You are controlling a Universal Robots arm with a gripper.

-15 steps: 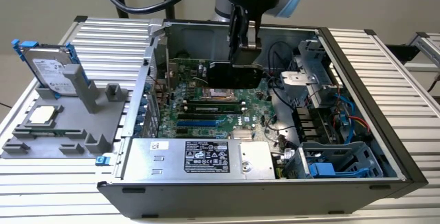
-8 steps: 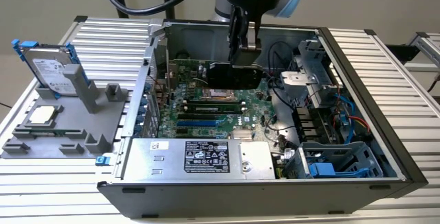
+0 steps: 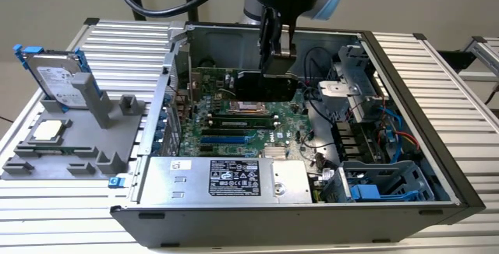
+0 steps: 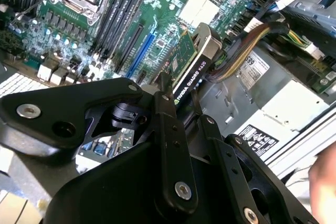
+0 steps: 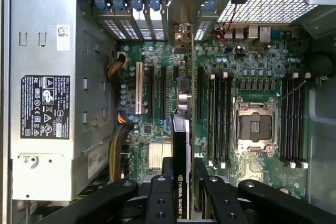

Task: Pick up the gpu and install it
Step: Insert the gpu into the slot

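GPU [image 3: 267, 86] held edge-on above the motherboard [image 3: 234, 131], inside the open computer case [image 3: 405, 166] lying on the ribbed tabletop [image 3: 436, 61]. Hanging over the expansion slots [image 5: 152, 93], beside the empty CPU socket [image 5: 255, 127]; black cover and green board both visible in the second wrist view [image 4: 191, 66]. Clamped between the black fingers of the gripper [image 3: 274, 55]. Power supply [image 3: 226, 178] along the case's near wall. Grey fixture [image 3: 70, 143] at the exterior view's left, carrying an upright hard drive [image 3: 56, 79] and a CPU chip [image 3: 48, 129].
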